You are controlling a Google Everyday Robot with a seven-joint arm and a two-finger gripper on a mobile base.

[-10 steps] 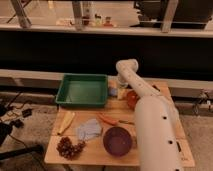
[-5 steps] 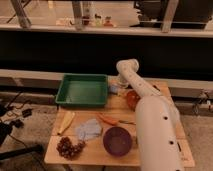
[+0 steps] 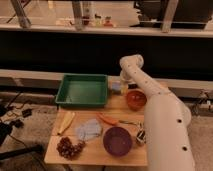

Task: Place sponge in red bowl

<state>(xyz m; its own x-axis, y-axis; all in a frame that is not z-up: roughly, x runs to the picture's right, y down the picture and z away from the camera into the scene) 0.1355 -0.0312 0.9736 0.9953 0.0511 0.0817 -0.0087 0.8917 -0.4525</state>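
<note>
Gripping sponge (image 3: pixel 116 87), gripper (image 3: pixel 121 88) beside red bowl (image 3: pixel 136 99).

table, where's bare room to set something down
Free patches on the table: the front-left edge beside the grapes, and the strip between the green tray and the cloth. It is crowded on the right, where the tool, partly open, hangs by the red bowl behind the purple bowl.

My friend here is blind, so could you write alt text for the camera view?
A white robot arm reaches over a small wooden table, its gripper partly open beside a red bowl at the far edge. Also on the table: a green tray, purple bowl, pale-blue cloth, banana and grapes.
</note>
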